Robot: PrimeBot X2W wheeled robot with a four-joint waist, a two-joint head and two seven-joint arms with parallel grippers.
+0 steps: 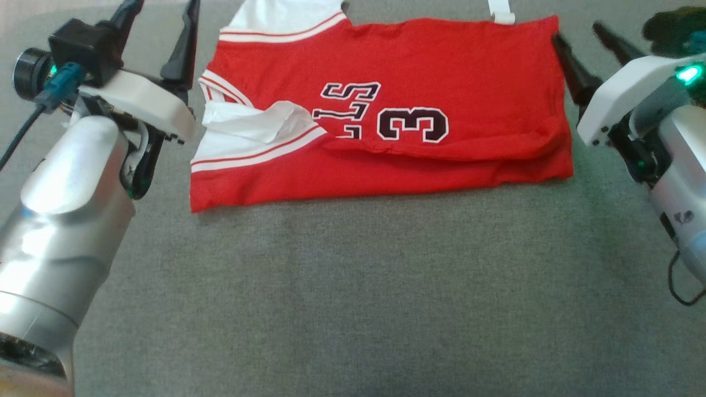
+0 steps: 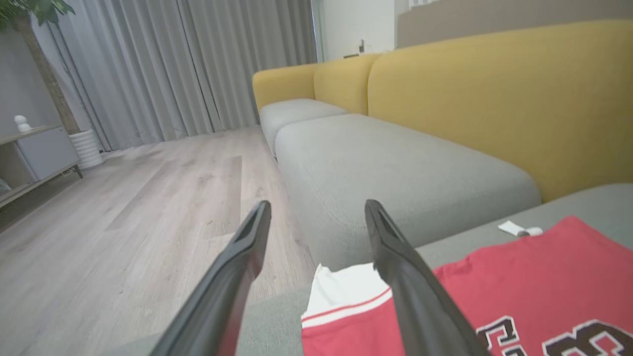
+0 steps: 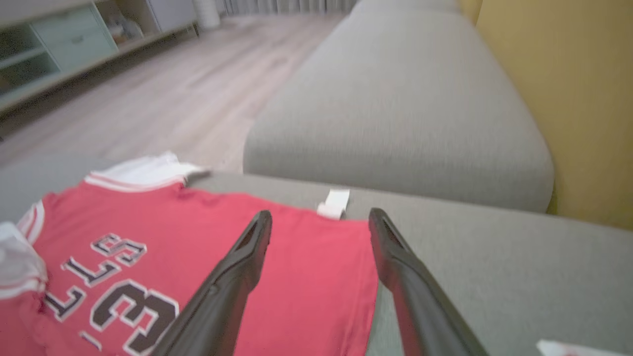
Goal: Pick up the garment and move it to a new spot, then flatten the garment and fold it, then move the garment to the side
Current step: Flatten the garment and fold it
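Spread and empty, my left gripper (image 1: 162, 8) and right gripper (image 1: 577, 33) flank the folded red jersey (image 1: 441, 71), lying lengthwise left-to-right on the grey cushion (image 1: 353, 286), white-trimmed end toward my left, reading "LLS" and "3".

My left forearm (image 1: 60, 220) is brushed silver, topped by a white wrist shell (image 1: 138, 102). A black camera block (image 1: 83, 49) sits at its ten o'clock, with a teal plug (image 1: 60, 82) trailing a dark cable (image 1: 16, 140) toward eight. My left gripper (image 1: 160, 8) and right gripper (image 1: 575, 31) have long black tapered fingers (image 1: 571, 66). A green light (image 1: 688, 73) glows on my right wrist.
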